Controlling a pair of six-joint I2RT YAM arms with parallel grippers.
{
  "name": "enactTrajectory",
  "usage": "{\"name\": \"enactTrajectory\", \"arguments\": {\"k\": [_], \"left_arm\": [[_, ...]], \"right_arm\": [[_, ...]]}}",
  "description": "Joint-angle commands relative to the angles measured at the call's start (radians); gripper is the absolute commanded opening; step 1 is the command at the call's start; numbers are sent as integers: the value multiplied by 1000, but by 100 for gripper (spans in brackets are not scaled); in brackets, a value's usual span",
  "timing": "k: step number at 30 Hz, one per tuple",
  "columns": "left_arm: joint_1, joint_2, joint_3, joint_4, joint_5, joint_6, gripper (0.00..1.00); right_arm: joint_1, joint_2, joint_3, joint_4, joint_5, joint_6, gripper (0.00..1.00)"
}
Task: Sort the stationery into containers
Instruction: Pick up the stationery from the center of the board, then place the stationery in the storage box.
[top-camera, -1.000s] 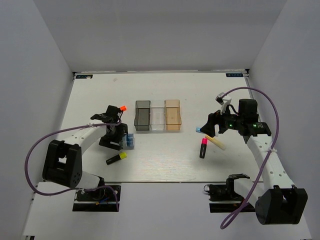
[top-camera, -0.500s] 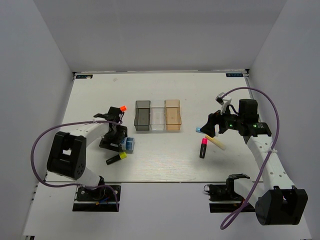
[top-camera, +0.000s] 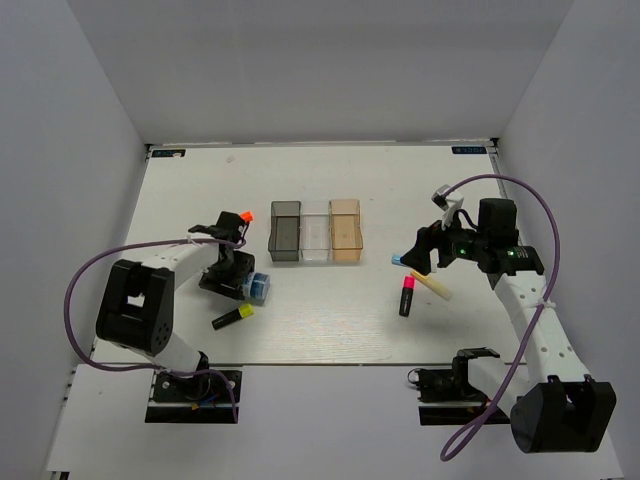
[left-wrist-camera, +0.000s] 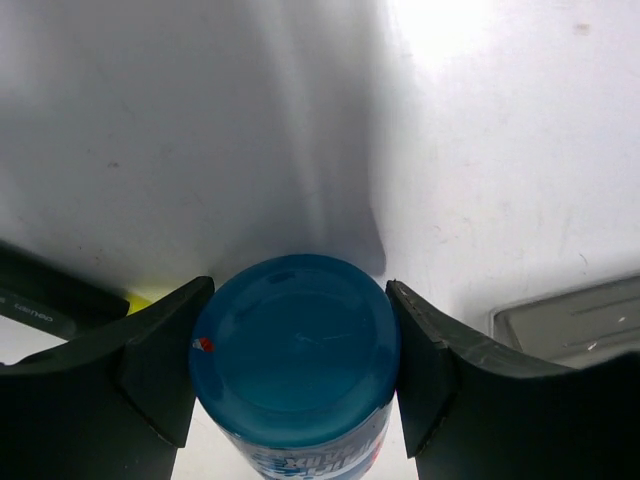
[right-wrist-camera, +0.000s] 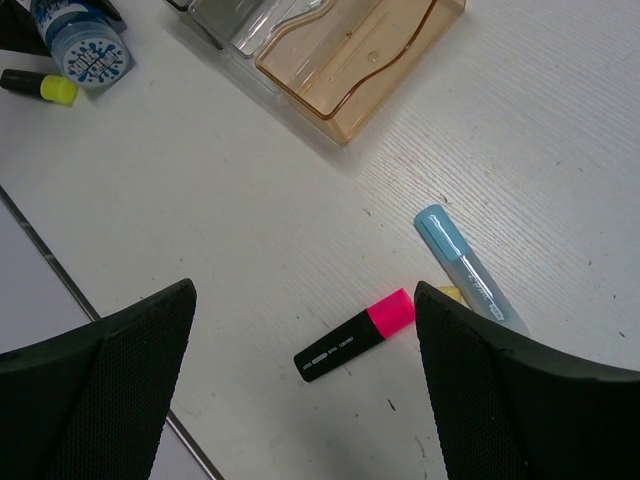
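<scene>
White table (top-camera: 320, 320), blue roll (left-wrist-camera: 295, 350) between left fingers (left-wrist-camera: 150, 385), touching both

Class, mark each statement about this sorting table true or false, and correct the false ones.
1. In the top view, the amber bin stands right of the clear bin. True.
2. The pink highlighter lies in the amber bin. False: it lies on the table.
3. The left gripper has a finger on each side of the blue roll. True.
4. The right gripper holds the light-blue bar. False: it is open and empty; the bar lies on the table.
</scene>
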Motion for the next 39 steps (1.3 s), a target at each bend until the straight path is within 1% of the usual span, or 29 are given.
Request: {"name": "enactTrajectory", "arguments": {"k": [1,2,3,5,6,7,8,9,10,11,12,13,14,15,16,18,20,22,24,26,27,28,29,30,32,33,37,39], "left_arm": [[11,-39,78,21,-44,124,0],[11,-57,105,14,-54,176,0],[11,-80,121,8,-80,208,0],[4,-117,177,-4,-97,345,0],[-7,-137,190,-4,-119,382,0],[-13,-163,205,2,-123,460,0],[-27,-171,242,14,-125,551,0],[-36,-200,248,30,-120,602,0],[-60,-209,265,90,-111,694,0],[-67,-217,273,124,-70,795,0],[-74,-224,274,158,-49,874,0],[-82,-224,285,231,-29,908,0],[-109,-218,300,256,-19,993,0],[-122,-205,323,280,-22,1031,0],[-136,-180,334,333,-40,1095,0],[-170,-137,378,379,-53,1196,0],[-197,-80,400,430,-71,1256,0],[-226,-53,400,541,-76,1319,0],[-243,-8,397,603,-114,1417,0],[-269,35,399,646,-165,1465,0],[-274,44,397,677,-163,1518,0],[-274,58,385,694,-162,1520,0],[-275,62,377,711,-163,1563,0],[-275,72,369,769,-157,1600,0],[-277,78,339,791,-151,1617,0],[-278,84,334,848,-148,1641,0],[-280,102,287,927,-163,1680,0],[-279,116,279,941,-168,1683,0]], "right_arm": [[-3,-19,-15,-7,-19,-12,91],[-4,-19,-15,-8,-19,-13,91],[-4,-19,-15,-7,-28,-12,85],[-4,-16,-16,-11,-36,-21,21],[-1,-16,-16,-11,-42,-21,0],[-3,-16,-16,-13,-44,-20,0],[-3,-18,-18,-13,-48,-21,0],[-3,-16,-19,-11,-56,-26,0],[0,-15,-21,-11,-56,-26,18],[-1,-12,-21,-11,-60,-27,45],[2,-9,-19,-5,-65,-30,64],[2,2,-18,-10,-64,-32,75],[-1,5,-15,-21,-73,-35,84],[0,10,-12,-25,-73,-43,86],[-1,14,-12,-24,-76,-43,86],[0,22,-13,-24,-71,-46,86],[0,26,-12,-21,-70,-47,86],[-4,27,-13,-24,-70,-47,86],[-3,31,-16,-24,-70,-49,86],[-1,33,-19,-24,-68,-50,86],[-1,37,-16,-25,-70,-52,86],[-3,36,-19,-25,-71,-55,86],[-1,37,-19,-25,-71,-53,86],[-1,36,-22,-24,-74,-56,87],[-1,42,-21,-24,-77,-59,87],[-1,46,-21,-24,-79,-59,87],[0,54,-19,-28,-80,-64,87],[-1,53,-21,-30,-77,-70,87]]}}
